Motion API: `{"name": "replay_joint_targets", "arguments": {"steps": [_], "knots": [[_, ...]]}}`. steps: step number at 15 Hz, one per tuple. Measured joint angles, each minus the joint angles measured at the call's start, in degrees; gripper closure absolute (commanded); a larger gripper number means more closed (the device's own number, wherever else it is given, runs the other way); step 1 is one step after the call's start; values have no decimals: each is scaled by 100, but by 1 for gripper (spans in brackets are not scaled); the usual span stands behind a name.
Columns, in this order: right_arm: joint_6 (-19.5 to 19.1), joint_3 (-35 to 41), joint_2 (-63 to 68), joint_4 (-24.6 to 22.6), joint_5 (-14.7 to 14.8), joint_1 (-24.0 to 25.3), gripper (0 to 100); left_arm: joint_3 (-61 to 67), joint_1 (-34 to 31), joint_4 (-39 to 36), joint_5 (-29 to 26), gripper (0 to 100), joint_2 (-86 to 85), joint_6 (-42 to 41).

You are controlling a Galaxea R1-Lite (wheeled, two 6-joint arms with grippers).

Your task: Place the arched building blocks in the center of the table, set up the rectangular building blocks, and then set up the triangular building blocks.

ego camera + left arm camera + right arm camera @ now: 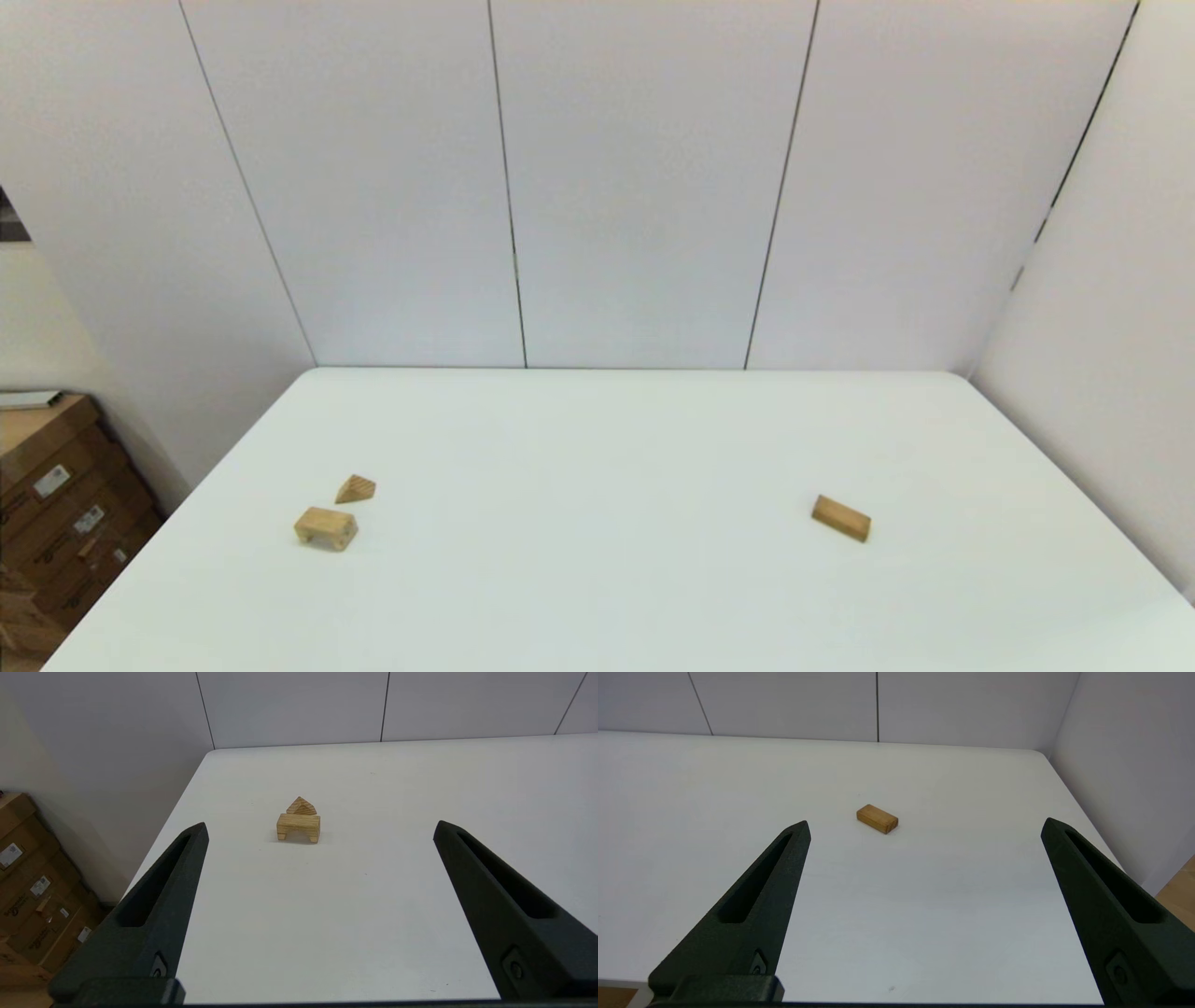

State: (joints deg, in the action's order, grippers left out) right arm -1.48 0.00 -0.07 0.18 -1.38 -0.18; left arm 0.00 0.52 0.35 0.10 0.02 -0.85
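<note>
The arched block [326,527] [298,828] stands on its two legs at the left of the white table [597,560]. Just behind it lies the small triangular wedge [356,489] [302,807]. The flat rectangular slab [841,518] [877,818] lies at the right of the table. Neither arm shows in the head view. My left gripper [320,828] is open, back from the arched block near the table's front edge, nothing between its fingers. My right gripper [924,828] is open too, well short of the slab.
Stacked cardboard boxes [56,504] [32,891] stand on the floor off the table's left edge. White wall panels [644,187] close the back and the right side. The table's middle [597,495] is bare white surface.
</note>
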Motion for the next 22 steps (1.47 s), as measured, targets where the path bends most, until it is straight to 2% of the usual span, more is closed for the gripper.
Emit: {"name": "replay_joint_targets", "arguments": {"steps": [14, 18, 22], "knots": [[0, 0, 0, -2, 0, 0, 0, -101, 0, 28, -12, 0, 127, -33], [0, 0, 0, -2, 0, 0, 0, -1058, -15, 422, -10, 0, 990, 26], [2, 0, 0, -2, 0, 0, 0, -2519, -317, 1204, -17, 0, 2492, -13]]}}
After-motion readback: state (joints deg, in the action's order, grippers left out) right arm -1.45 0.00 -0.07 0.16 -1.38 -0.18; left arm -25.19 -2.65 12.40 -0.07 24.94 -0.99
